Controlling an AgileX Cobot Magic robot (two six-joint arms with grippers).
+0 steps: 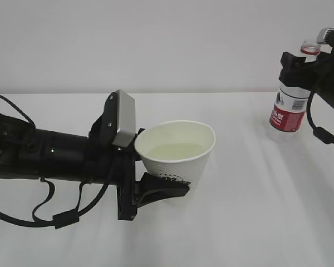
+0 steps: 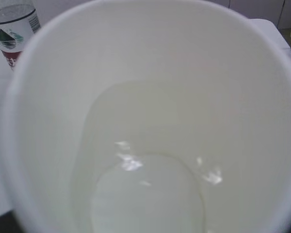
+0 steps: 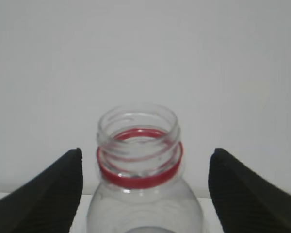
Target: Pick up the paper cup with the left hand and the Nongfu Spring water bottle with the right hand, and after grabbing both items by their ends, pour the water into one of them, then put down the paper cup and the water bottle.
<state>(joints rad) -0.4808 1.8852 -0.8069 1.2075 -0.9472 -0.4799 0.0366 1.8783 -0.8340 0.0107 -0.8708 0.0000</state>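
Pour looks done; step now judged as put-down. Cup (image 1: 177, 153) w/ water (image 1: 175, 150) clamped in left hand (image 1: 156, 186), near mid of table (image 1: 239, 222), closer to front edge; whether base touches table can't tell. Bottle (image 1: 292, 100) upright, uncapped, near back-right corner, right hand (image 3: 145, 194) jaws wide each side of neck, not touching. For left: keep cup level, seat base flat, open slowly, back off w/o nudging wall. For right: retreat clear of neck, avoid tipping.
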